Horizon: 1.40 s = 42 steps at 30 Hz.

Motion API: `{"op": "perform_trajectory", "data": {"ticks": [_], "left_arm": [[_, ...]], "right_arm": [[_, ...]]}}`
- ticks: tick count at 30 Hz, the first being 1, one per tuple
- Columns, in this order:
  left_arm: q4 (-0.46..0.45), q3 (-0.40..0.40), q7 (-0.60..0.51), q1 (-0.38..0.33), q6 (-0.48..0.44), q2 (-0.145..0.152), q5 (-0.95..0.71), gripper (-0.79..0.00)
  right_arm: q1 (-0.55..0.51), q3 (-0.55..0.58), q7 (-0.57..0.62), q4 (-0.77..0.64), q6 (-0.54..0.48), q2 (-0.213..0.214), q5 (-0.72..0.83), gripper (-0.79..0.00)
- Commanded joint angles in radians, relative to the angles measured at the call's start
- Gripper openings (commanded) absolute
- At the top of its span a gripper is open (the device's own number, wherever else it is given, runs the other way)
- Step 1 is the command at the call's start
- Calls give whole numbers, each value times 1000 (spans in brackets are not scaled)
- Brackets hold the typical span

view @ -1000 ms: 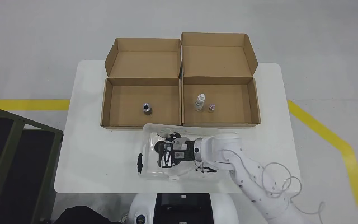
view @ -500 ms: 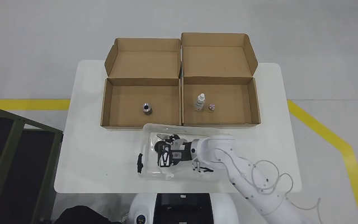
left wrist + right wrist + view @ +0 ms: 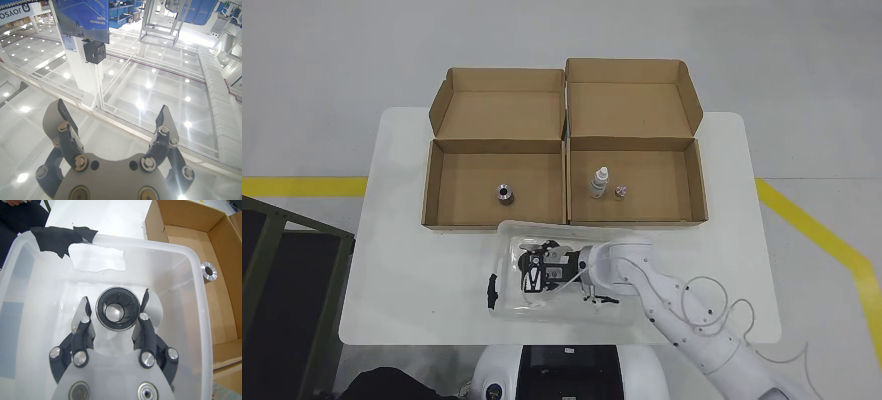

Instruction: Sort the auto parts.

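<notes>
Looking down from above, the clear bin [image 3: 507,240] sits at the near edge of the counter [image 3: 402,250], about midway along it. The right gripper [image 3: 531,272] is down inside it. The arm covers much of the bin's floor, so what lies there is hard to make out. Toward the far edge two open boxes stand side by side. The left box [image 3: 452,205] holds a small metal bushing [image 3: 504,192]. The right box [image 3: 672,200] holds a white bottle-shaped part [image 3: 598,181] with a tiny capped part [image 3: 620,190] just beside it.

The left gripper [image 3: 112,106] points up at the ceiling, its jaws wide apart and empty.

At the right wrist, a dark bearing [image 3: 121,306] with a shiny bore stands upright on the bin's floor between the spread jaws. I cannot tell whether either jaw touches it. Torn black tape [image 3: 54,240] clings to the bin's rim.
</notes>
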Motion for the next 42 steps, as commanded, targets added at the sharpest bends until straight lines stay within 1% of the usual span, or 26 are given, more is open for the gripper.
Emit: {"op": "perform_trajectory", "data": {"ticks": [1,5,7,9,10,19,27,32,37,42], "left_arm": [[0,0,0,0,0,0,0,0],[0,0,0,0,0,0,0,0],[0,0,0,0,0,0,0,0],[0,0,0,0,0,0,0,0],[0,0,0,0,0,0,0,0],[0,0,0,0,0,0,0,0],[0,0,0,0,0,0,0,0],[0,0,0,0,0,0,0,0],[0,0,0,0,0,0,0,0],[0,0,0,0,0,0,0,0]], "right_arm": [[5,-2,2,8,-4,-1,9,-449],[12,-5,6,17,-16,-2,29,-591],[12,-5,7,15,-21,-2,39,-702],[13,-1,9,9,-26,-1,51,-776],[12,1,8,4,-30,-1,58,-785],[-8,42,13,-55,-67,13,123,-785],[-42,103,18,-147,-96,32,197,-785],[-62,139,28,-222,-95,43,227,-785],[-68,176,23,-282,-96,52,290,-785],[-66,210,18,-339,-71,58,321,-785]]}}
